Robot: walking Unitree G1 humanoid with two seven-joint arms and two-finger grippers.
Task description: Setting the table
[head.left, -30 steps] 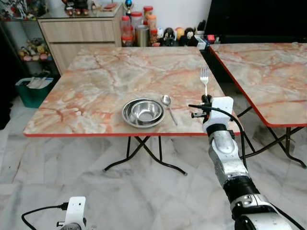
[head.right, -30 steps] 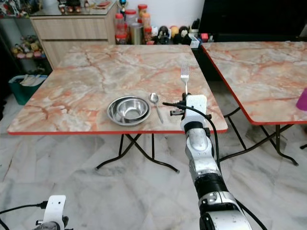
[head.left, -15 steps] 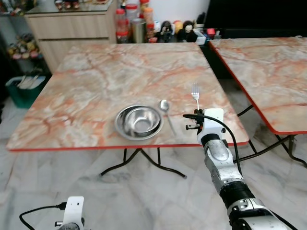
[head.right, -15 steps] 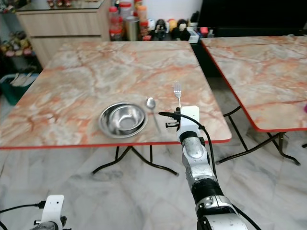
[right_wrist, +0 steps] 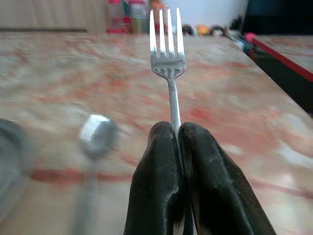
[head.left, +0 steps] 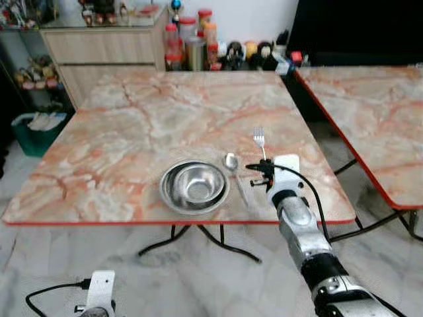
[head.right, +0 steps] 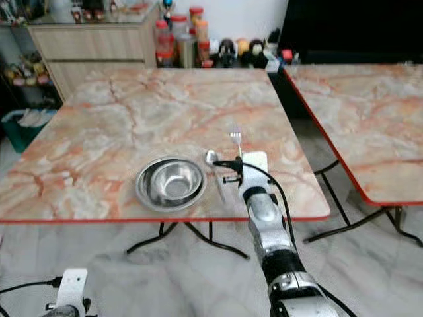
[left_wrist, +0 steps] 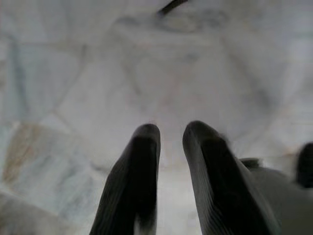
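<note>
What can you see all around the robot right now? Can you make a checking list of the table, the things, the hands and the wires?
Surface: marble-pattern table with a red edge; a second table stands to the right.
Job's things: steel bowl near the front edge; spoon lying just right of it; fork held tines forward, to the right of the spoon.
Clutter: nothing seen on the table.
Hands: right hand shut on the fork's handle above the table; left hand hangs low over the floor, fingers slightly apart.
Cables: black cable loops along the right wrist.
Surroundings: jars beside a cabinet; green bin; marble floor.
</note>
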